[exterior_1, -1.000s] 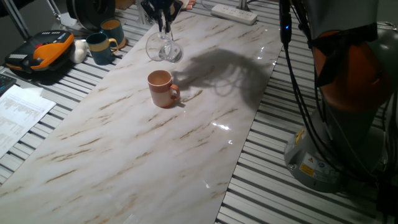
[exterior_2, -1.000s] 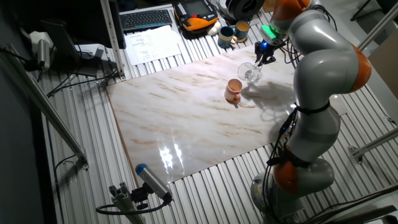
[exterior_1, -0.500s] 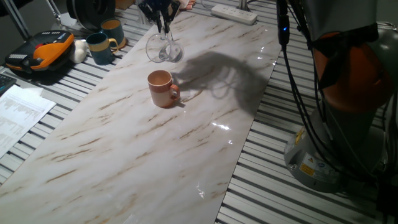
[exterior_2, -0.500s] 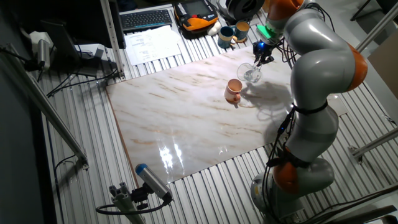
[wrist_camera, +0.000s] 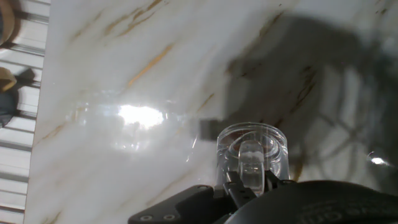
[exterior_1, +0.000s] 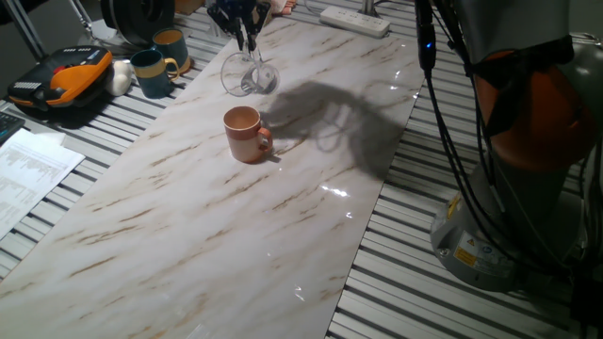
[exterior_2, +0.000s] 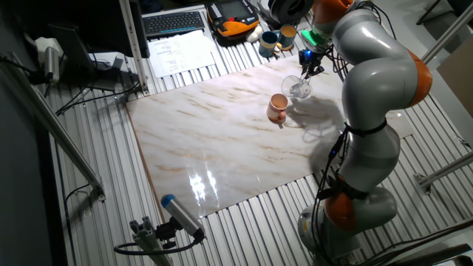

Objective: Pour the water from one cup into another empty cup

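Observation:
My gripper [exterior_1: 247,38] is shut on the handle of the clear glass mug [exterior_1: 247,73] and holds it tipped on its side well above the marble board, at the far end. The terracotta mug [exterior_1: 245,133] stands upright a little nearer than the glass, apart from it and not under its mouth. In the other fixed view the glass mug [exterior_2: 298,87] hangs just right of the terracotta mug [exterior_2: 278,108]. The hand view shows the glass mug's handle between my fingers. I cannot make out the water.
Two dark teal mugs [exterior_1: 151,72] and an orange-black case [exterior_1: 61,80] sit off the board's far left edge. Papers [exterior_1: 28,174] lie at left, a power strip [exterior_1: 353,19] at the back. My arm's base [exterior_1: 509,207] stands at right.
The gripper and the tipped glass mug have hardly moved. The terracotta mug has not moved.

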Robot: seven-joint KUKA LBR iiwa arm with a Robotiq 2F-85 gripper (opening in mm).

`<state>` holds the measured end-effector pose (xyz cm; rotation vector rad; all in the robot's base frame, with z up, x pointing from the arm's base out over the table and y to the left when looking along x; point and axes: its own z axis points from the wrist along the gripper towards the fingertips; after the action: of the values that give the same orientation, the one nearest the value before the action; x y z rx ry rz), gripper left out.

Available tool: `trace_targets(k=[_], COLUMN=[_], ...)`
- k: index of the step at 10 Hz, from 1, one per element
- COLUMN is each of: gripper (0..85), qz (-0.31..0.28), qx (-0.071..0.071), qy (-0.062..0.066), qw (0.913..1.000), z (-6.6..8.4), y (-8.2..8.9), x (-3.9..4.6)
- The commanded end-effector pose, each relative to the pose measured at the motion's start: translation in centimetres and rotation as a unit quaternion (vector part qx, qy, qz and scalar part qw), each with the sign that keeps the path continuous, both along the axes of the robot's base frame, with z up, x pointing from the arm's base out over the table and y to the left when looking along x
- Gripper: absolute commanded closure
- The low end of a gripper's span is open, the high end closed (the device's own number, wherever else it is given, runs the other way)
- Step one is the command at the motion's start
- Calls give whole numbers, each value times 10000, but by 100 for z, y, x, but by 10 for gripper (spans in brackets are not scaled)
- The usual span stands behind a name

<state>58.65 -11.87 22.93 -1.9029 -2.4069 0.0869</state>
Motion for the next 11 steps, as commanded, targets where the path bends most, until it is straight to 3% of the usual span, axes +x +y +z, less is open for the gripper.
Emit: trace_targets(k=[1, 11], gripper=[850, 850], qz=[-6, 44], qx=[-39, -378], qy=[18, 204], qw=[10000, 9991], z=[-4, 78], y=[13, 104], x=[-1, 8])
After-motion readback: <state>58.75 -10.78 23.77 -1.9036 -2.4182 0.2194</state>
